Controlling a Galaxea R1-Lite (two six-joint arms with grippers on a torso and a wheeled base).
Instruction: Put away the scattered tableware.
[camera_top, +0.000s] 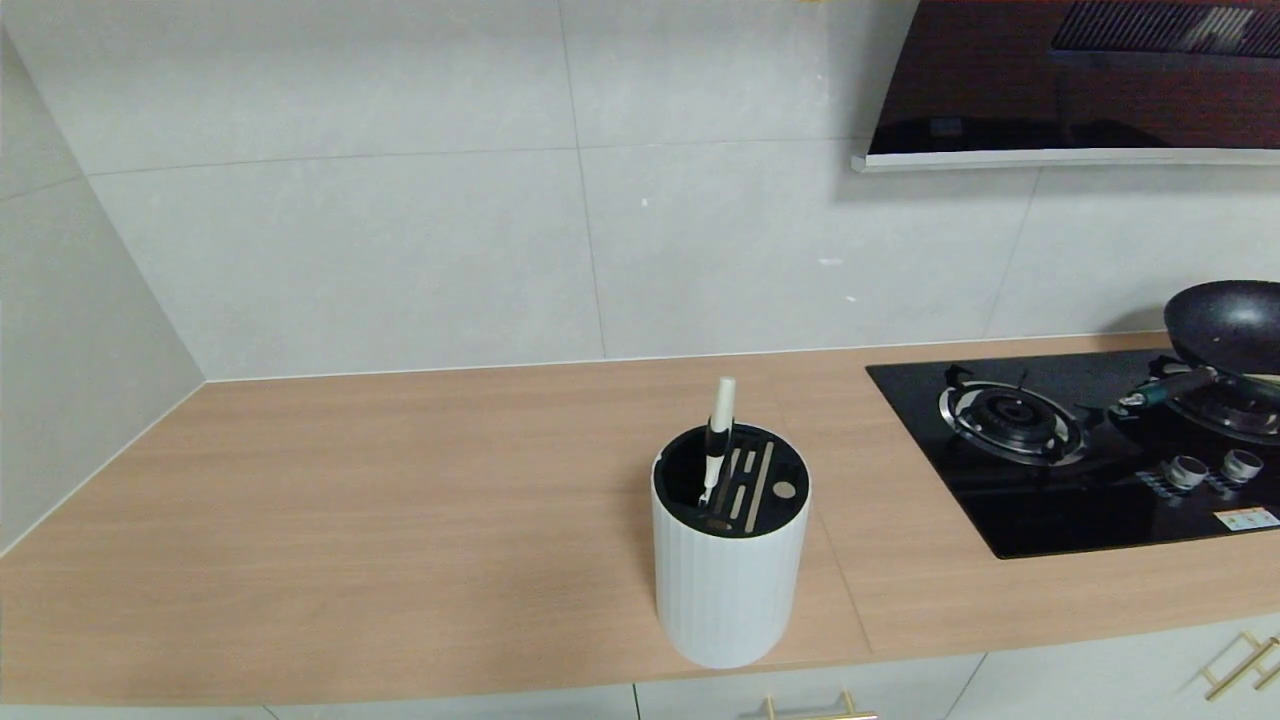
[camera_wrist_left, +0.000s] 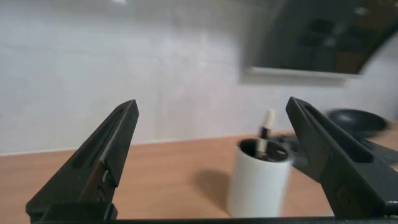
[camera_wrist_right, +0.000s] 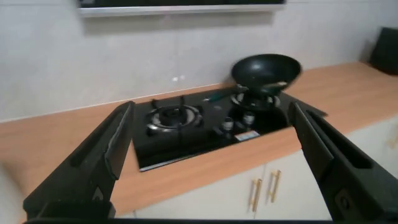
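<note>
We face a grey tiled wall (camera_top: 350, 250) behind a pale wooden desk (camera_top: 400, 500). Near the desk's front edge, about midway along, stands a white ribbed holder (camera_top: 730, 590) with a black slotted top. A utensil (camera_top: 719, 430) with a white and black handle stands nearly upright in the left part of the holder, its handle rising above the rim. To the right, a black gas hob (camera_top: 1050, 500) is set into the desk, and a dark pan (camera_top: 1225, 320) sits on its far right burner. A dark range hood (camera_top: 1080, 80) hangs on the wall above the hob. The left claw (camera_wrist_left: 211, 102) is spread wide with nothing in it, facing the holder. The right claw (camera_wrist_right: 211, 106) is also wide open and empty. It is held out in front of the desk's near edge, facing the hob.
</note>
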